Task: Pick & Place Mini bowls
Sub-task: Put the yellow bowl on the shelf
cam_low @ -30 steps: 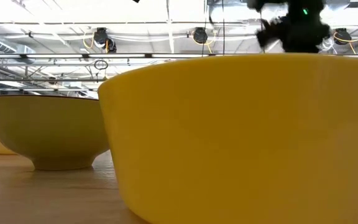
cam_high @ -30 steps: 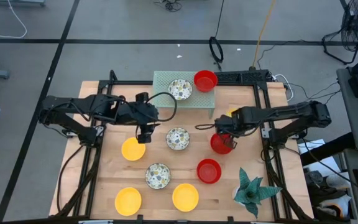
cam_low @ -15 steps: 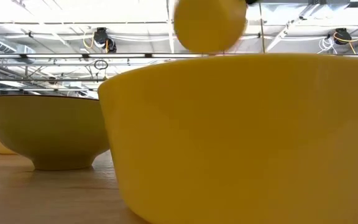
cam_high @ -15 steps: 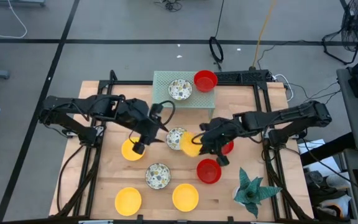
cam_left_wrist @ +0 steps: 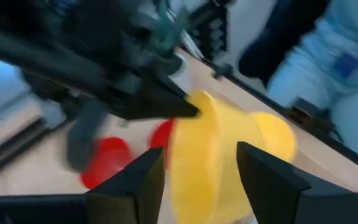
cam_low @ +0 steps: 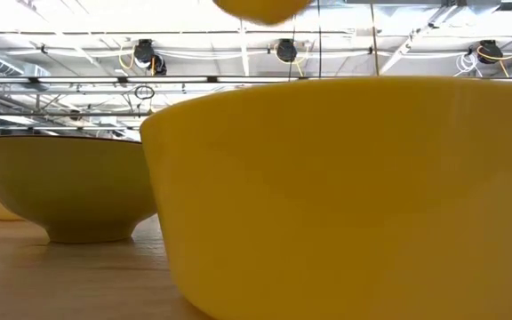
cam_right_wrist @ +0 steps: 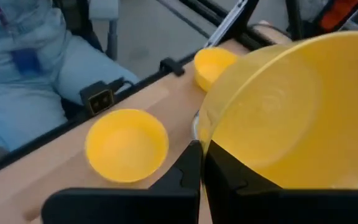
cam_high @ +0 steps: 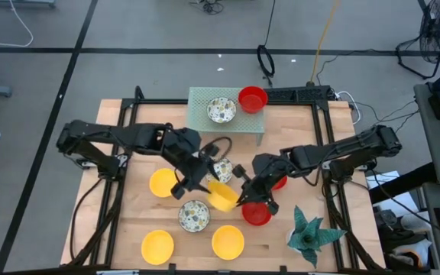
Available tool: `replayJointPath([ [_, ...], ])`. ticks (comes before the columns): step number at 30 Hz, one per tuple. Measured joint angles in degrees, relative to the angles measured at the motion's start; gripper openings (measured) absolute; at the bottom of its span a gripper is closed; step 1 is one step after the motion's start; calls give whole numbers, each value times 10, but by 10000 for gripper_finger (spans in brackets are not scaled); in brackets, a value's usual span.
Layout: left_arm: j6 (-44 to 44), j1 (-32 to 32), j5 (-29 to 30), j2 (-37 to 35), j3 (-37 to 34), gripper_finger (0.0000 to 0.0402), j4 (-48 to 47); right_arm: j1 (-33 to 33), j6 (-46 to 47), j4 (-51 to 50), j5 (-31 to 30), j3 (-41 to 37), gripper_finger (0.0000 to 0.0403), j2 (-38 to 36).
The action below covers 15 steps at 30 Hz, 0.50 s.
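Handover is the step you are in: the right gripper point(cam_high: 241, 200) is clamped on the rim of a yellow bowl point(cam_high: 221, 195) held above the desk point(cam_high: 128, 221), and the left gripper point(cam_high: 192, 186) faces it with fingers apart, the bowl between them. Next, I judge, you close the left gripper on the rim as the right releases.

Left gripper point(cam_left_wrist: 197, 177) has its fingers spread with a yellow mini bowl point(cam_left_wrist: 213, 155) sitting between them, and the right gripper point(cam_left_wrist: 188, 111) is pinching that bowl's rim. Two red bowls point(cam_left_wrist: 104, 162) sit blurry on the wooden table point(cam_left_wrist: 30, 168) behind, plus another yellow bowl point(cam_left_wrist: 275, 134)
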<state>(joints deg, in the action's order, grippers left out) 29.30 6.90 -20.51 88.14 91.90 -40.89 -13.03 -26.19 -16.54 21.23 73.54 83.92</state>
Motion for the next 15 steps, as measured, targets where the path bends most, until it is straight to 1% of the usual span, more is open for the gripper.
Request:
replayJointPath([
  [4, 6, 0, -15, 19, 0, 223, -2, 0, -11, 16, 5, 1, 0, -2],
  [6, 14, 0, -35, 24, 0, 229, -4, 0, -14, 16, 3, 0, 0, -1],
  [9, 31, 0, -78, 29, 0, 231, -2, 1, -28, 17, 0, 0, 0, -2],
  [15, 27, -2, -113, 28, 0, 232, 8, -2, -72, 19, 0, 1, 0, -2],
])
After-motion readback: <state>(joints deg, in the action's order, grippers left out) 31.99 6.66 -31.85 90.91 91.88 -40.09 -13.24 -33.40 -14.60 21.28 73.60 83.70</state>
